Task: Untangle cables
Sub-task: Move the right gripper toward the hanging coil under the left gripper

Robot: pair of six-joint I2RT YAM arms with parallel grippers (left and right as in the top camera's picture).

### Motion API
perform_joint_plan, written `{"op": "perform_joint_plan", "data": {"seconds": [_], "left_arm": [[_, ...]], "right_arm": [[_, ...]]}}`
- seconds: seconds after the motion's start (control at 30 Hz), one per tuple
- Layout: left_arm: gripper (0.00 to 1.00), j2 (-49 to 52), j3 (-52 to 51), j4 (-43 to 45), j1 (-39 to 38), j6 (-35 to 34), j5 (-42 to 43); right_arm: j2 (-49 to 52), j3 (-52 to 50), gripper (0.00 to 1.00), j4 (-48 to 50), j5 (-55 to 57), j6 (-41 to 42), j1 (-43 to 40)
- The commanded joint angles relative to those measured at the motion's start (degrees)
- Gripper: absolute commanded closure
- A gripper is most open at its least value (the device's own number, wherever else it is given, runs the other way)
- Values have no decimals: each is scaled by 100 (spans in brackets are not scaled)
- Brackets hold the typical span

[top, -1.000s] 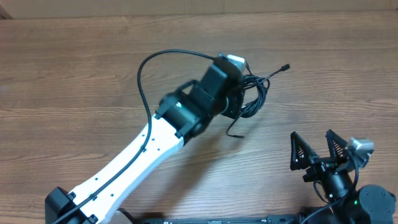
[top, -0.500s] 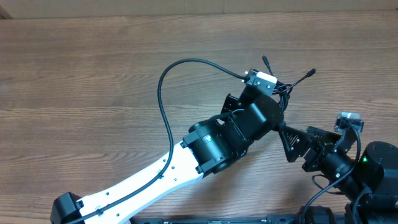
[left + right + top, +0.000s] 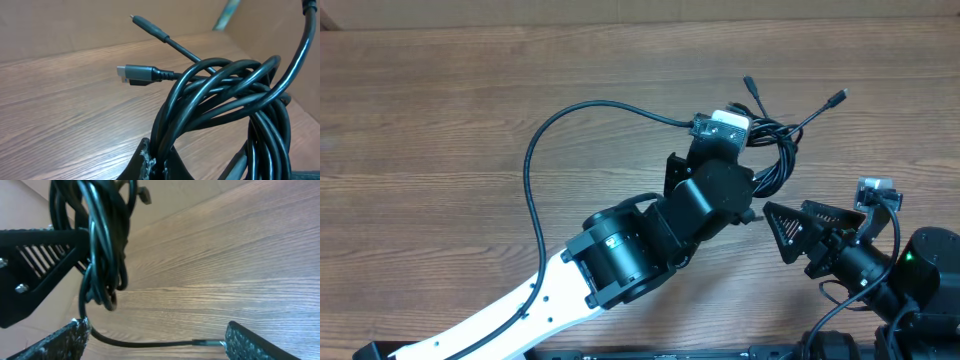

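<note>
Left gripper [image 3: 152,162] is clamped on the cables [image 3: 775,150], a knotted bundle held up over the right side of the table [image 3: 440,100]. Right gripper [image 3: 150,344] sits just near of it, jaws wide apart, with a dangling strand [image 3: 130,343] running between them. The bundle looks light and floppy and its loops will snag, so I'd pinch that low strand close to its plug [image 3: 202,342].

Left arm [image 3: 620,255] reaching forward-right, left hand [image 3: 156,162] pinched shut — right hand [image 3: 152,342] near it, jaws wide
</note>
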Motion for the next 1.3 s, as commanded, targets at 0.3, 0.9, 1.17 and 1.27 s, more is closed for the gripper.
{"op": "perform_joint_plan", "data": {"seconds": [0.3,0.9,1.17,1.27], "left_arm": [[96,-70,175,-2,-42,-138,505],[96,-66,175,2,-42,-138,857],[96,-66,175,9,-33,-920,402],[96,-66,175,15,-31,-1558,101]], "right_arm": [[-17,133,45,374,-463,9,26],[-17,133,96,643,-317,9,26],[-17,133,96,520,-669,-96,26],[-17,133,96,470,-874,-199,26]]}}
